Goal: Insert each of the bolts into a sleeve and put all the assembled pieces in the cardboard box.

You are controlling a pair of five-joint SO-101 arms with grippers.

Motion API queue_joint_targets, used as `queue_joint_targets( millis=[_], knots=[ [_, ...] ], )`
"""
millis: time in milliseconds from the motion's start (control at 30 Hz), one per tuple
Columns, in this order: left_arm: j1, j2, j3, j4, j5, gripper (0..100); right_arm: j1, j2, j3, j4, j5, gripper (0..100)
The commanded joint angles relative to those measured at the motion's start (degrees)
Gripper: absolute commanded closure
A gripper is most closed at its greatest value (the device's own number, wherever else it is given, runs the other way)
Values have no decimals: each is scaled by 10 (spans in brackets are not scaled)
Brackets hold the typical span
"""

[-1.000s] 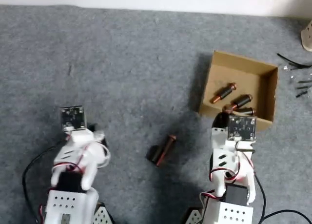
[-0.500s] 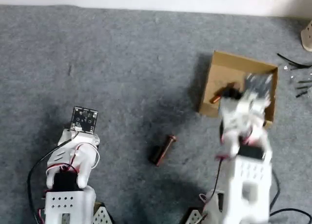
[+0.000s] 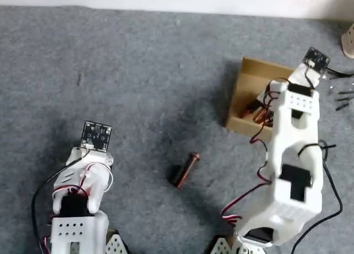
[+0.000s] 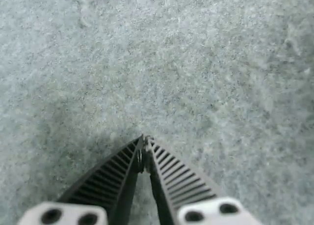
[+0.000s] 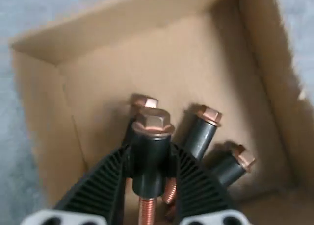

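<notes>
Over the open cardboard box (image 5: 98,36) my right gripper (image 5: 148,149) is shut on an assembled piece (image 5: 152,123), a copper bolt in a black sleeve, held upright with the head up. Below it three more assembled pieces lie on the box floor: one (image 5: 207,129), another (image 5: 231,165), and a third (image 5: 143,103) partly hidden behind the held one. In the high view the right arm (image 3: 293,132) stretches over the box (image 3: 260,66). One bolt, with a loose sleeve (image 3: 183,170) beside it, lies on the carpet mid-table. My left gripper (image 4: 144,151) is shut on nothing, over bare carpet.
The table is covered in grey carpet. Black cable ties and small parts (image 3: 340,91) lie right of the box, and a pale object (image 3: 348,41) sits at the far right edge. The left arm (image 3: 83,176) stands at the front left.
The right arm has swung from the box's near side up and out over the box, carrying an assembled piece. The left arm shifted slightly, then kept still.
</notes>
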State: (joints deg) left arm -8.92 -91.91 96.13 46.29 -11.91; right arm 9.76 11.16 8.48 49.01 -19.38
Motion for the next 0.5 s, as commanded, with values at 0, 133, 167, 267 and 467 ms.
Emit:
queue_joint_targets(
  millis=[0,133,167,267,467],
  knots=[
    [-8,-4,-26,0,-3,973,6,27,-40,3,-53,991],
    [-8,-4,-26,0,-3,973,7,66,-42,-4,-69,991],
    [-8,-4,-26,0,-3,973,7,72,-42,-5,-69,991],
    [-8,-4,-29,-1,-3,973,10,82,-43,-5,-69,991],
    [-9,-4,-29,-1,-3,973,-1,86,-43,-2,-11,851]
  ],
)
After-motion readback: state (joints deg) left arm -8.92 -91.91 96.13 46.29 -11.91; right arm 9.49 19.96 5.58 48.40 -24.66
